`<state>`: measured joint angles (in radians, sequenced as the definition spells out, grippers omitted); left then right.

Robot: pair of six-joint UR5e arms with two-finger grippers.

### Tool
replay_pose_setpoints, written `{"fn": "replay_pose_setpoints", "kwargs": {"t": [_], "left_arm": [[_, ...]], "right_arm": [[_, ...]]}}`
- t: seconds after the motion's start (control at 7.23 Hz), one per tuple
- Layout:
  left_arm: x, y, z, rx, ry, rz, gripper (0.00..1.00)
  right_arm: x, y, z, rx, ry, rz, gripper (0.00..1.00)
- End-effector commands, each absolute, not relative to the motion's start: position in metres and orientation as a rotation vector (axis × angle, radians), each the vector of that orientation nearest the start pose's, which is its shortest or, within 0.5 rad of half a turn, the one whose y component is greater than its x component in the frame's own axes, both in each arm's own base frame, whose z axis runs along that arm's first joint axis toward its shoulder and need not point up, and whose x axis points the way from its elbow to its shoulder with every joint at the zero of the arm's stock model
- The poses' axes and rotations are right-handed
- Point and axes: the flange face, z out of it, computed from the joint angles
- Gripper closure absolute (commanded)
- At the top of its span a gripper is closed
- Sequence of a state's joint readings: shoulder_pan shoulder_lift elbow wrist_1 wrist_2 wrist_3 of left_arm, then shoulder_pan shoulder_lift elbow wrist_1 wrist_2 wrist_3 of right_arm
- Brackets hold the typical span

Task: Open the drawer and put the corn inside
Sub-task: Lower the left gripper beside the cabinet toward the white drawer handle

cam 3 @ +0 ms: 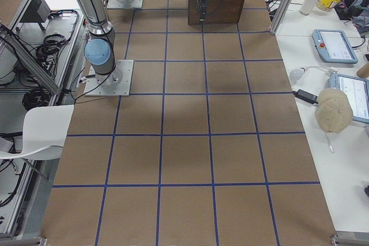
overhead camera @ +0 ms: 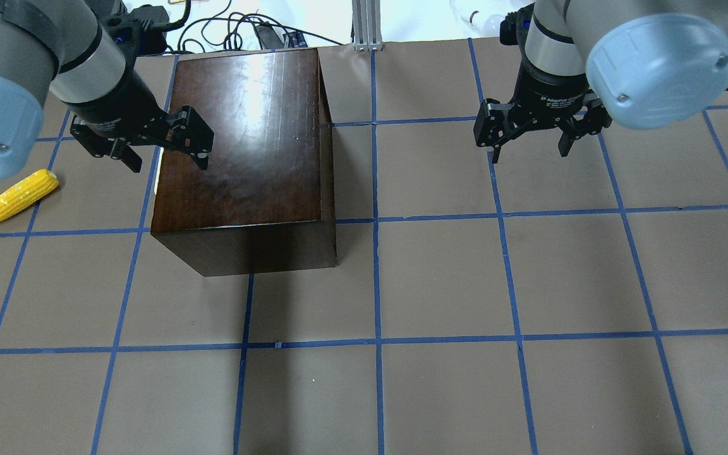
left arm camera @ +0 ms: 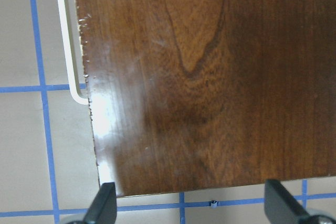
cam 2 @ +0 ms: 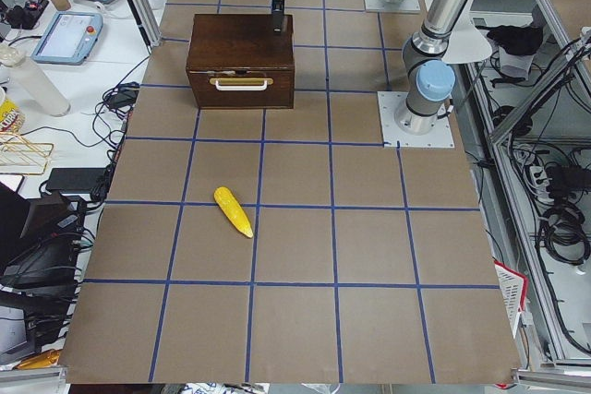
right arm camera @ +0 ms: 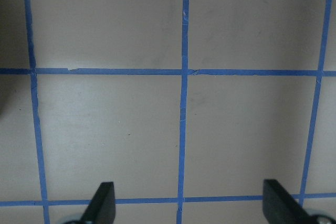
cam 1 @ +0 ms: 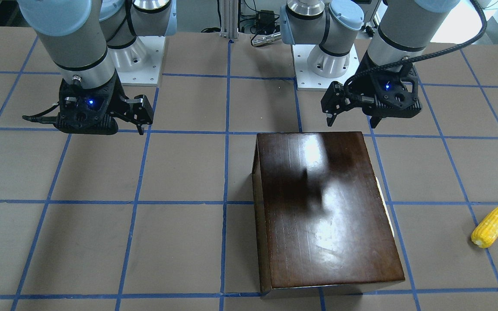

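Left end effector (overhead camera: 168, 159) hovers with its jaws spread and nothing between them, above the nine o'clock edge of the dark wooden box (overhead camera: 244, 139) as the overhead view lays things out. Its wrist camera looks straight down on the glossy top and on the pale handle (left arm camera: 65, 40) that sticks out past that edge. The drawer (cam 2: 242, 89) sits shut, its scuffed front flush with the box and facing nine o'clock. The corn (overhead camera: 16, 198) lies on the tabletop (overhead camera: 465, 284) at roughly nine o'clock of the box, well apart from the drawer front and touching nothing. The right end effector (overhead camera: 528, 153) hangs released over bare tabletop at three o'clock of the box, well apart from it. By these signs the task is at its very start: the step in hand is the reach for the handle, and no pull has begun. The next move likely calls for the left end effector to shift out past the edge toward nine o'clock, drop beside the front panel, bracket the handle bar, clench on it and draw it toward nine o'clock. There looks to be room for the drawer to slide short of the corn.
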<state>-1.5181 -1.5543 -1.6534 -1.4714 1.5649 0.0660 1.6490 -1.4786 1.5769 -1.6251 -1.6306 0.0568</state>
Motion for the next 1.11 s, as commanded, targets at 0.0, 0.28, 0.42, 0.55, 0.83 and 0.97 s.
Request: {"fn": "replay_pose_setpoints", "kwargs": {"t": [0.0, 0.28, 0.42, 0.55, 0.83, 0.97], "left_arm": [[-0.091, -0.499, 0.469, 0.019, 3.140, -0.065, 0.00], [-0.044, -0.510, 0.482, 0.022, 3.132, -0.093, 0.00], [-0.024, -0.513, 0.483, 0.024, 3.130, -0.092, 0.00], [0.000, -0.517, 0.480, 0.074, 3.133, -0.087, 0.00], [0.057, -0.527, 0.465, 0.199, 3.211, -0.111, 0.00], [0.078, -0.529, 0.456, 0.204, 3.223, -0.098, 0.00]], "right_arm": [[0.168, -0.513, 0.443, -0.037, 3.203, 0.065, 0.00], [0.168, -0.513, 0.444, -0.037, 3.203, 0.065, 0.00], [0.168, -0.513, 0.444, -0.037, 3.205, 0.062, 0.00], [0.168, -0.513, 0.444, -0.037, 3.205, 0.064, 0.00], [0.168, -0.513, 0.444, -0.037, 3.205, 0.064, 0.00], [0.168, -0.513, 0.444, -0.037, 3.205, 0.065, 0.00]]}}
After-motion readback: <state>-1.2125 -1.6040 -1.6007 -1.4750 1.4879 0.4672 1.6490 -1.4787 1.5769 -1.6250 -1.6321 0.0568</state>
